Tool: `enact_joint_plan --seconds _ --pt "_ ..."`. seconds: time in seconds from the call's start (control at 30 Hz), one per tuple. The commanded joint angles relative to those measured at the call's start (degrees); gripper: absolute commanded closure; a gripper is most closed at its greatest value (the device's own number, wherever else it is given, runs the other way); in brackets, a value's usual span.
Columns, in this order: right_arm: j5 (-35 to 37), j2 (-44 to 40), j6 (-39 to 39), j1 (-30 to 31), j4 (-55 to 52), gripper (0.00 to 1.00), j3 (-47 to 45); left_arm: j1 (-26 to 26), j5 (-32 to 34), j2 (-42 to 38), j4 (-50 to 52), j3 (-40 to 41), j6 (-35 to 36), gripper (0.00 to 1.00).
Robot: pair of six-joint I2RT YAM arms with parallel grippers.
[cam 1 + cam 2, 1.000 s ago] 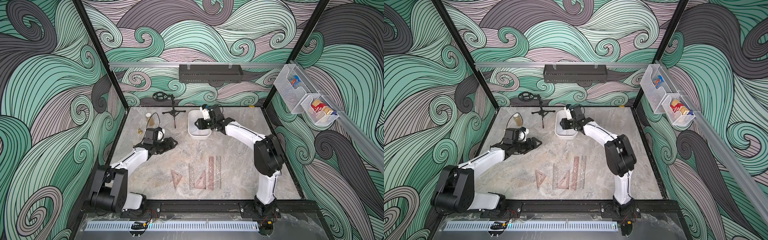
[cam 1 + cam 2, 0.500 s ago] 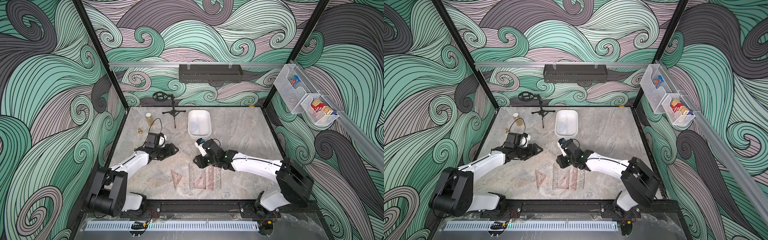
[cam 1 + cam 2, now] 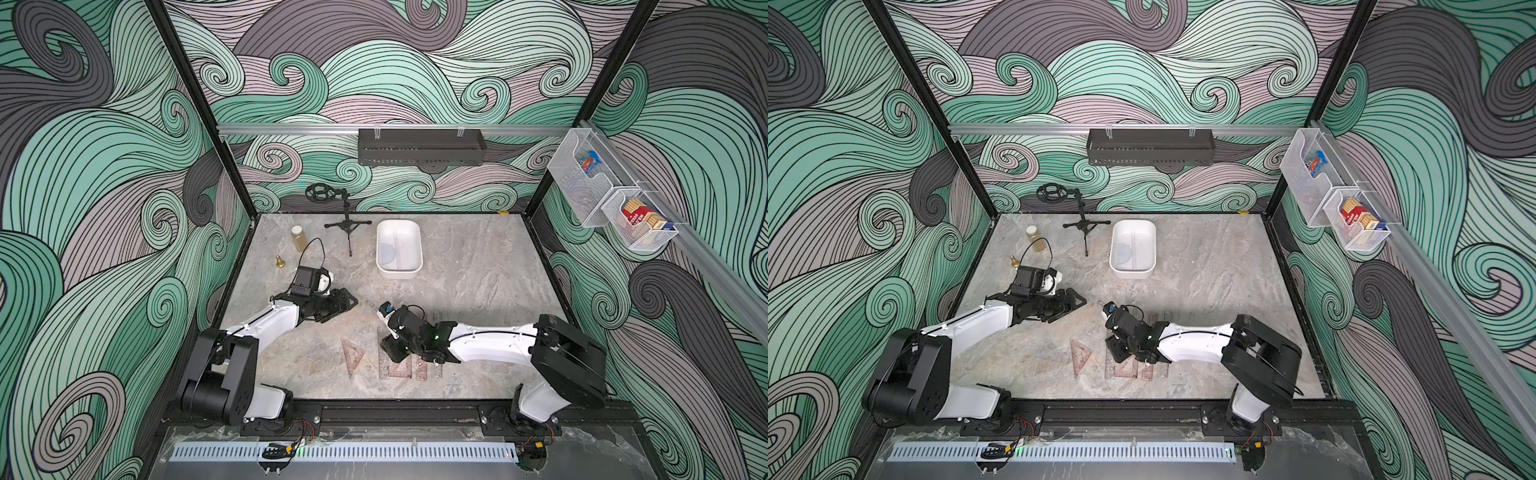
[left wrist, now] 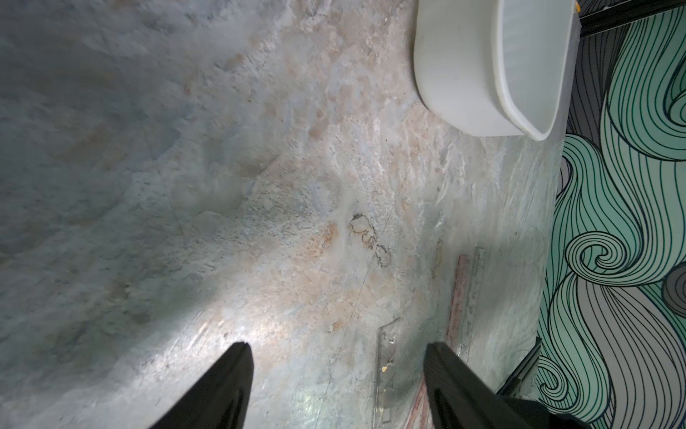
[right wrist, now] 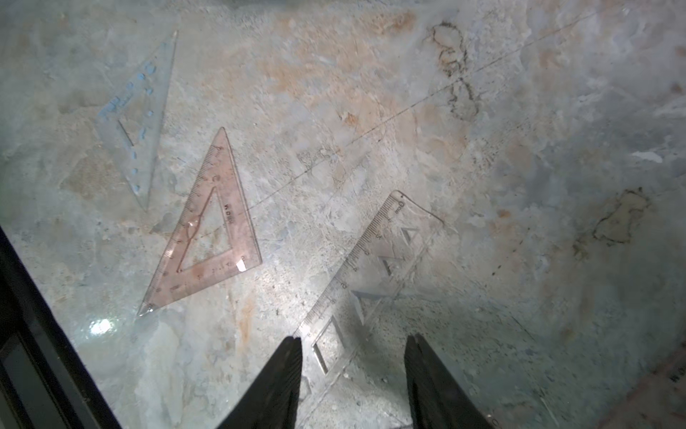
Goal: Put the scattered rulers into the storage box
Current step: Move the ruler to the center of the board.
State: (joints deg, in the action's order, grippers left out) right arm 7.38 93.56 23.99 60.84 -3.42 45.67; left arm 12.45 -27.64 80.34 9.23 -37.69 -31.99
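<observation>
The storage box [image 3: 398, 272], near the counter's [image 3: 478, 282] back edge, holds what looks like a protractor [image 3: 387, 252] and one clear ruler [image 3: 396, 245]. Left by the front edge are a pink set square [image 5: 208, 230], a clear set square [image 5: 137, 122] and a clear straight ruler [image 5: 371, 252], which the right gripper [image 5: 354, 338] straddles with its jaws apart, not clamped. The left gripper [image 4: 337, 343] hangs parted and empty, and in both top views the right arm [image 3: 490, 349] covers most of the pinkish straight ruler [image 4: 459, 289].

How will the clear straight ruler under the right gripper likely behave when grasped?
The clear ruler lies flat on the table, so its thin edge probably resists pinching. Glossy plastic looks slippery; it may slide. Likely light, slightly bendy, being thin.
</observation>
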Motion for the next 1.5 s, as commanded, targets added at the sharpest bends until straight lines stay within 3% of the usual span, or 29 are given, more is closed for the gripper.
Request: enact_joint_plan --seconds 0.0,0.67,1.0,1.47 --pt "0.5 1.2 -1.3 0.0 1.7 0.52 -0.7 -0.1 -0.4 0.8 -0.1 -1.3 0.7 0.24" --pt "4.7 7.4 -7.9 -0.9 1.6 0.63 0.7 -1.4 -1.5 4.0 -0.6 -1.5 0.8 0.24" --pt "0.1 1.5 -8.1 -1.1 0.9 0.58 0.1 -1.5 -2.2 4.2 -1.0 -1.2 0.8 0.24" --pt "1.4 3.9 -7.8 0.7 -0.3 0.59 -0.9 -1.5 -2.7 5.1 -1.1 -1.5 1.0 0.24"
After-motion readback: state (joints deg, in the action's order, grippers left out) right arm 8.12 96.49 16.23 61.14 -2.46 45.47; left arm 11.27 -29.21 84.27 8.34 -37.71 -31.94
